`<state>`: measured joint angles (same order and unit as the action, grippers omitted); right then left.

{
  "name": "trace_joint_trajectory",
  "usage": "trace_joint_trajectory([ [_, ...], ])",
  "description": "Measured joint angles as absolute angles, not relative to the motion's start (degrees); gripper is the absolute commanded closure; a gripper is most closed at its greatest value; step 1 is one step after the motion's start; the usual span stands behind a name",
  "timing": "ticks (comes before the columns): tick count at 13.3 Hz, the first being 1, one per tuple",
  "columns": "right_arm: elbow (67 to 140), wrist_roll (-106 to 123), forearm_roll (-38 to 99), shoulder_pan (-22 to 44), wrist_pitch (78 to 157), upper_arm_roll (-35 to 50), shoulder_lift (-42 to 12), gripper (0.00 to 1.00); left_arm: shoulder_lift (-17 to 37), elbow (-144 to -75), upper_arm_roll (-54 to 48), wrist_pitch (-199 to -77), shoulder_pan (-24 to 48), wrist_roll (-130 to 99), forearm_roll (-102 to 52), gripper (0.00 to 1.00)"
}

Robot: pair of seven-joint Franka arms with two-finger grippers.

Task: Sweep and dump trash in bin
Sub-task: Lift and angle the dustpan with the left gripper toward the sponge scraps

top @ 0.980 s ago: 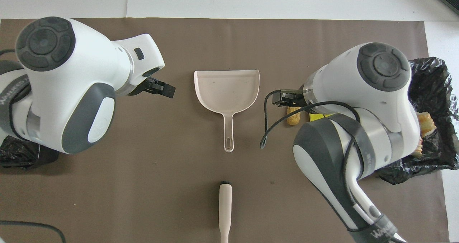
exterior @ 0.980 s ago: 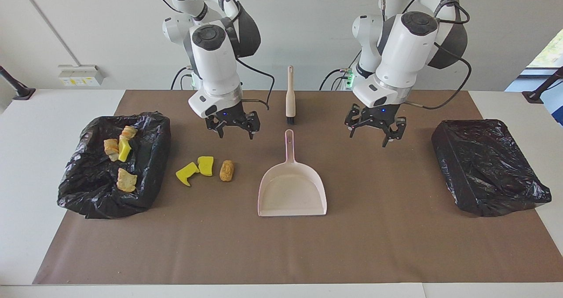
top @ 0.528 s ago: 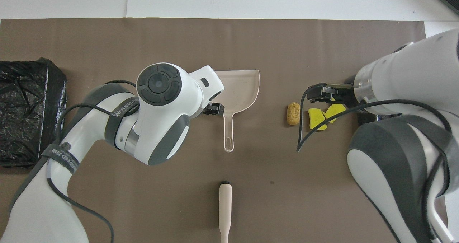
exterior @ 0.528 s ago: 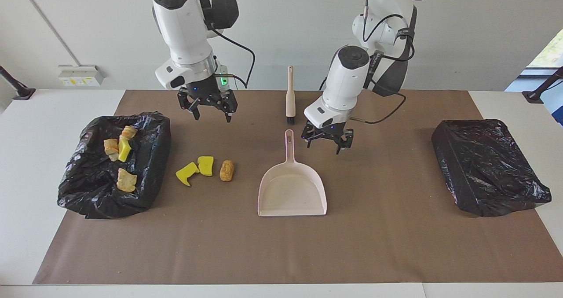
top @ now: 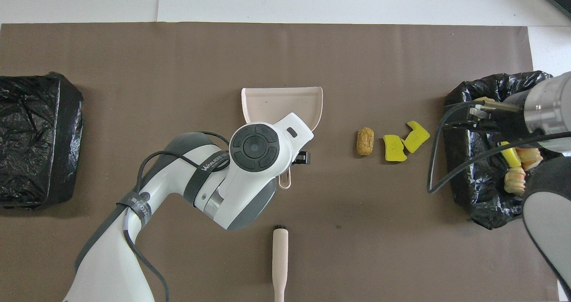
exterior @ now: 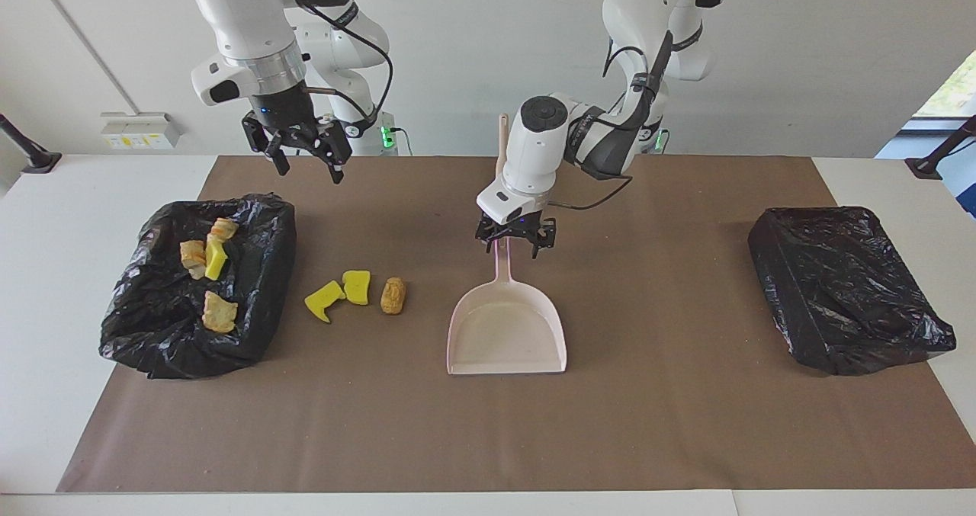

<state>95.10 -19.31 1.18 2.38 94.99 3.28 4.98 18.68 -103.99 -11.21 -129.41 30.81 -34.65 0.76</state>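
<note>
Brown paper (exterior: 610,424) is covering the table, and I am working over its middle. Two black bins are sitting at the ends: the one (exterior: 267,272) toward my right arm's end is already holding four pieces of trash (exterior: 206,261), the other (exterior: 846,287) shows nothing inside. My left arm is reaching in over the pink dustpan (exterior: 507,333), and my left gripper (exterior: 512,243) is hanging wide open well above its handle (exterior: 501,261); the fingers are not touching it. My right gripper (exterior: 303,154) is moving high near the filled bin, fingers wide too, holding nothing.

Three pieces are lying on the paper between that bin and the dustpan: two yellow sponges (exterior: 339,291) touching each other and a tan lump (exterior: 393,295) just beside them. A beige brush (top: 279,262) is lying nearer to me than the dustpan.

To do this well, I am judging that I should centre the handle between my fingers, go low, and close squarely so the pan stays flat and does not swivel.
</note>
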Motion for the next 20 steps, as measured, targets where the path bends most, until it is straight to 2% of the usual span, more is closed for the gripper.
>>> trace_joint_trajectory([
  [3, 93.69, -10.04, 1.18, -0.36, 89.86, -0.18, 6.83, 0.00, 20.88, -104.01, -11.16, -130.83, 31.48, -35.54, 0.85, 0.42],
  [6, 93.70, -2.99, 1.11, -0.54, 89.26, -2.99, 7.37, 0.00, 21.34, -103.91, -10.86, -130.95, 31.48, -35.80, 4.81, 0.83],
  [7, 93.75, -2.25, 1.10, -0.75, 89.20, -2.99, 7.38, 0.00, 21.33, -103.70, -10.74, -130.95, 31.47, -35.88, 5.57, 0.84],
  [10, 94.36, -1.72, 1.10, -0.90, 88.10, -2.65, 7.38, 0.00, 21.33, -103.40, -10.35, -130.97, 31.30, -35.98, 9.82, 0.96],
  [13, 94.57, -1.71, 1.15, -0.86, 88.09, -1.99, 7.38, 0.00, 21.18, -103.10, -10.10, -130.91, 30.82, -34.40, 12.83, 0.98],
  [16, 94.71, -1.67, 1.14, -0.78, 88.09, -2.18, 7.36, 0.00, 20.43, -102.97, -9.88, -130.07, 28.01, -23.63, 13.00, 1.00],
  [20, 94.76, -1.66, 1.11, 3.37, 88.09, -6.37, 7.18, 0.00, 19.20, -102.95, -9.90, -128.02, 24.47, -7.25, 13.02, 1.00],
])
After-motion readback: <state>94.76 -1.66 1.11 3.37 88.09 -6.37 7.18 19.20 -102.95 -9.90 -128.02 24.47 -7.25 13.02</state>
